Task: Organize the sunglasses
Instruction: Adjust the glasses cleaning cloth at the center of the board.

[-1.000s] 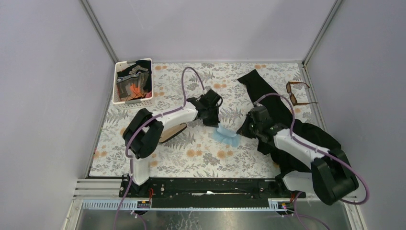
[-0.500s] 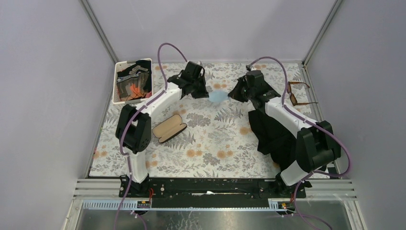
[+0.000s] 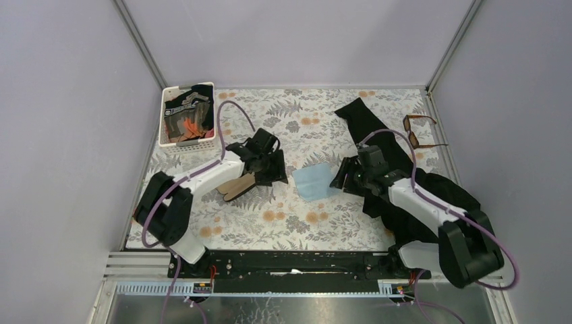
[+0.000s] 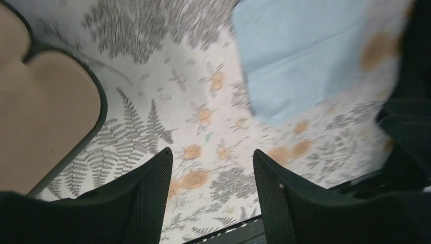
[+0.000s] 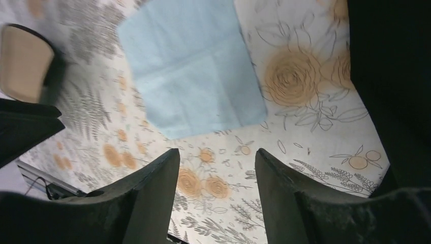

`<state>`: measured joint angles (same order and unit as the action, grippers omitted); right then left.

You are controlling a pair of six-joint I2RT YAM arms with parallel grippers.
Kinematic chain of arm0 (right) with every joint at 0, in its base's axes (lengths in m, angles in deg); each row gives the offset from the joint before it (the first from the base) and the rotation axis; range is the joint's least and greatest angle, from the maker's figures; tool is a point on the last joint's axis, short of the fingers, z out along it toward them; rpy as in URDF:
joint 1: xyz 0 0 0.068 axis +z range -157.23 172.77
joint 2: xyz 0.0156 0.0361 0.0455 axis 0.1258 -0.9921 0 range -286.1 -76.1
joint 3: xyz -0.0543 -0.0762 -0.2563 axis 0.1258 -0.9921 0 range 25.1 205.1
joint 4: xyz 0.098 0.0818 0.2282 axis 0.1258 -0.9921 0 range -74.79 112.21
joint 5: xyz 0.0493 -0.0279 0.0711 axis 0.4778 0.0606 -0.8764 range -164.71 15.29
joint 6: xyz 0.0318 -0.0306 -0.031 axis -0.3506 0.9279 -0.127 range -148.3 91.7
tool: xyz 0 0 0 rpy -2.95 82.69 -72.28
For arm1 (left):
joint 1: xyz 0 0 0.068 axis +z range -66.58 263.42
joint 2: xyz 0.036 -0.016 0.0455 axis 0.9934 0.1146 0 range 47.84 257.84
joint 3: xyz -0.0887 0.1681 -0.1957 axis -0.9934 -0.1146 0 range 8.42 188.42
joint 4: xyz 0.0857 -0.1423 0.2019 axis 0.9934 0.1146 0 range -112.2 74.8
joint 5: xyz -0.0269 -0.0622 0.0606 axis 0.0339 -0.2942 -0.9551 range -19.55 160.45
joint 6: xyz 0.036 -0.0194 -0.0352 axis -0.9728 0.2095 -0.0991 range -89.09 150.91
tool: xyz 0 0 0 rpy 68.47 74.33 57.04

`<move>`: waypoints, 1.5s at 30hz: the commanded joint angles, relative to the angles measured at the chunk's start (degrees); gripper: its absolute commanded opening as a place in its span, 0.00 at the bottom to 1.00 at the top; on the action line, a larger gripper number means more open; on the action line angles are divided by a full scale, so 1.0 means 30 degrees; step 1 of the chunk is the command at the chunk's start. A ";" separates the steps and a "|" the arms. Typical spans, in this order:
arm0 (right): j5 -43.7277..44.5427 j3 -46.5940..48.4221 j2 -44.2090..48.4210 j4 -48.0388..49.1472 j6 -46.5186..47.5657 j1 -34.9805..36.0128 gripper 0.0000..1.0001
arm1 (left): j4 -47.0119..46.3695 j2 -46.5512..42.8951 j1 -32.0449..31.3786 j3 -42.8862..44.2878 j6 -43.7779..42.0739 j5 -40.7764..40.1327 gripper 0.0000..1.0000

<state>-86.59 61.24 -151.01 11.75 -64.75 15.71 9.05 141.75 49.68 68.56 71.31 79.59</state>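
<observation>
Low in the top view, the left gripper (image 3: 273,169) and right gripper (image 3: 340,179) hang close over the flowered table (image 3: 290,223). Each has its fingers spread with nothing between them, as both wrist views confirm. Between them the light-blue cloth (image 3: 314,181) lies flat, touching neither gripper. Just left of it the glasses case (image 3: 236,186) sits open with its tan lining up. Further back and to the right a black garment (image 3: 378,135) runs from the table's far edge down under the right arm. Beyond it, at the upper right against the table edge, the sunglasses (image 3: 418,132) rest untouched with their arms unfolded. A white basket (image 3: 164,128) of dark items stands at the upper left. The cloth looks laid out, so folding it is probably the next step. The right arm is the nearer one. It should come down on the cloth at an edge or a corner rather than in the middle, and close gently, since the cloth is thin. Half a second earlier both grippers were raised at the far middle with the cloth held up between them. Now they are lower and nearer, and the cloth is released and spread out.
</observation>
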 commanded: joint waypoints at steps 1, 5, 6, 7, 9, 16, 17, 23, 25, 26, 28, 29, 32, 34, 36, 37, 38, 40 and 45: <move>0.1724 0.0668 0.1613 -0.0016 0.0621 0.0103 0.64 | -0.0293 -0.0465 0.0084 0.1416 -0.0157 -0.1392 0.63; 0.1368 0.1754 0.0306 -0.0277 0.1185 0.0088 0.57 | -0.0638 0.1019 -0.0436 0.2734 -0.0088 -0.0832 0.60; 0.1303 0.1891 0.0128 -0.0115 0.1191 0.0088 0.53 | -0.0741 0.1254 -0.0732 0.2928 -0.0054 -0.0912 0.60; 0.1196 0.1945 0.0014 0.0136 0.1177 0.0088 0.51 | -0.0841 0.1474 -0.0945 0.3048 -0.0014 -0.1046 0.60; 0.0624 0.2089 -0.0236 0.0717 0.0994 0.0131 0.43 | -0.1042 0.1869 -0.1139 0.3155 0.0184 -0.1037 0.60; 0.0908 0.2435 -0.2515 0.2145 0.0898 0.0615 0.29 | -0.1912 0.4119 -0.1132 0.3972 0.0435 -0.2026 0.49; 0.1191 0.2614 -0.2887 0.2191 0.0895 0.0615 0.28 | -0.1841 0.4762 -0.1098 0.4354 0.0377 -0.2258 0.48; 0.1907 0.3720 -0.4270 0.2300 0.1189 0.0484 0.26 | -0.1902 0.6802 -0.0855 0.5856 0.0197 -0.2834 0.48; 0.1957 0.3922 -0.4616 0.2084 0.1270 0.0482 0.26 | -0.1650 0.7472 -0.0826 0.6413 0.0064 -0.2909 0.47; 0.2003 0.3869 -0.4644 0.2029 0.1260 0.0496 0.26 | -0.1519 0.7774 -0.0825 0.6629 0.0042 -0.2896 0.45; 0.2263 0.3526 -0.4464 0.2013 0.1180 0.0468 0.26 | -0.1509 0.8152 -0.0818 0.6757 0.0032 -0.2768 0.43; 0.2459 0.3241 -0.4295 0.2028 0.1117 0.0447 0.27 | -0.1567 0.8306 -0.0824 0.6749 0.0037 -0.2640 0.41; 0.2859 0.2312 -0.3753 0.1943 0.0996 0.0368 0.28 | -0.1705 0.8711 -0.0825 0.6831 0.0067 -0.2042 0.33; 0.2984 0.1534 -0.3340 0.1934 0.0887 0.0323 0.28 | -0.1733 0.8868 -0.0818 0.6951 0.0040 -0.1842 0.25; 0.3061 0.0936 -0.2894 0.1933 0.0775 0.0322 0.27 | -0.1736 0.8827 -0.0825 0.7080 -0.0030 -0.1819 0.16; 0.3108 0.0658 -0.2674 0.1930 0.0708 0.0322 0.27 | -0.1680 0.8749 -0.0825 0.7192 -0.0095 -0.1841 0.09; 0.3110 0.0421 -0.2464 0.1911 0.0648 0.0315 0.28 | -0.1611 0.8732 -0.0825 0.7323 -0.0169 -0.1906 0.01; 0.3088 -0.0010 -0.2071 0.1879 0.0576 0.0322 0.29 | -0.1428 0.8513 -0.0825 0.7484 -0.0397 -0.1971 0.00; 0.2617 -0.0231 -0.2185 0.2101 0.0590 0.0322 0.33 | -0.1459 0.7719 -0.0825 0.7693 -0.0606 -0.1823 0.00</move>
<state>-78.67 60.87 -158.21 17.48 -62.70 16.83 3.98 165.94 47.17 90.13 71.09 74.31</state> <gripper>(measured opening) 0.329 0.003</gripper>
